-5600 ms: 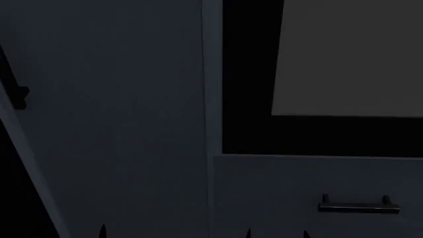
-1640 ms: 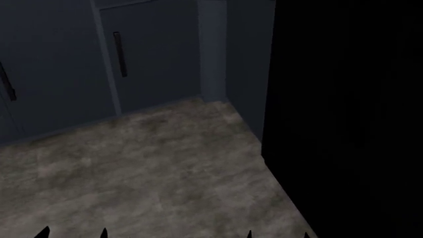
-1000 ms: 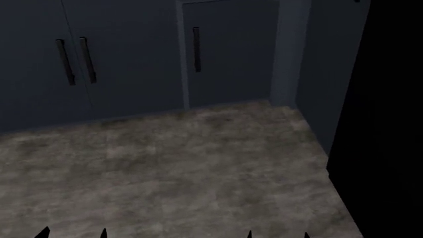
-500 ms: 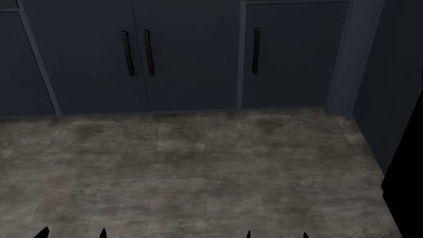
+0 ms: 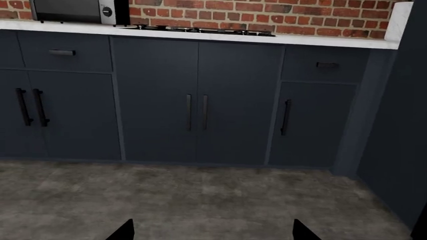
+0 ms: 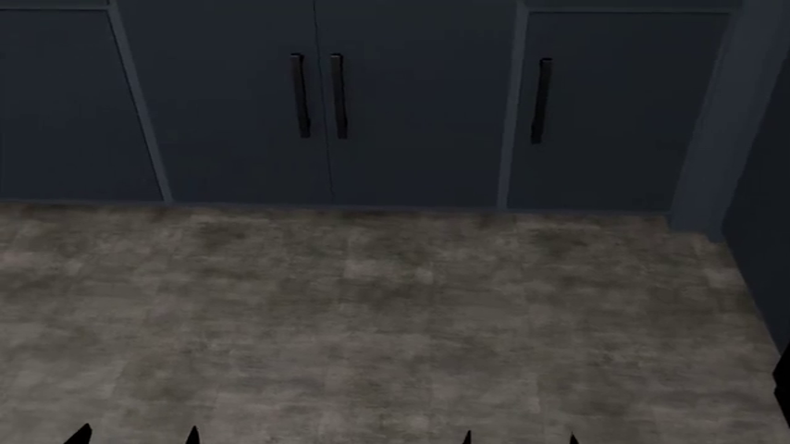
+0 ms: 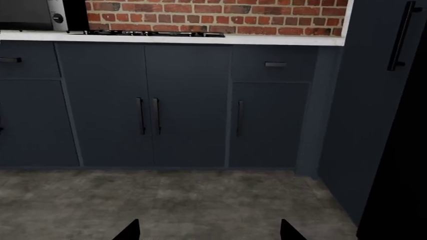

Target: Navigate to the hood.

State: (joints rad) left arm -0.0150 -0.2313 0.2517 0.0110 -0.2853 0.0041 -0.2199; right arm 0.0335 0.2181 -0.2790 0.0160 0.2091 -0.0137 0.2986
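Across the far side of the room runs a row of dark navy base cabinets (image 5: 200, 100), each door with a slim black vertical handle and, above some of them, shallow drawers (image 5: 63, 52). Red brick wall (image 7: 220, 15) rises behind a pale countertop (image 5: 320, 41). Grey, mottled concrete-looking floor (image 6: 370, 314) fills the near ground in all three views and meets the cabinet feet in a straight line. On one side a taller navy panel (image 7: 373, 100) with a long black handle stands forward of the row, with a black mass beyond it at the picture's edge.

On the countertop lies a black gas cooktop (image 5: 200, 31), directly over the double doors (image 6: 321, 102) that sit centre in the head view. Beside it stands a microwave (image 5: 73, 10), only its lower part showing. No hood shows in any view; the frames cut off just above the brickwork over the cooktop.

Left gripper (image 5: 210, 231) shows only two dark fingertips at the frame's edge, spread well apart with nothing between them. Right gripper (image 7: 210, 231) likewise: two tips, wide apart, holding nothing.
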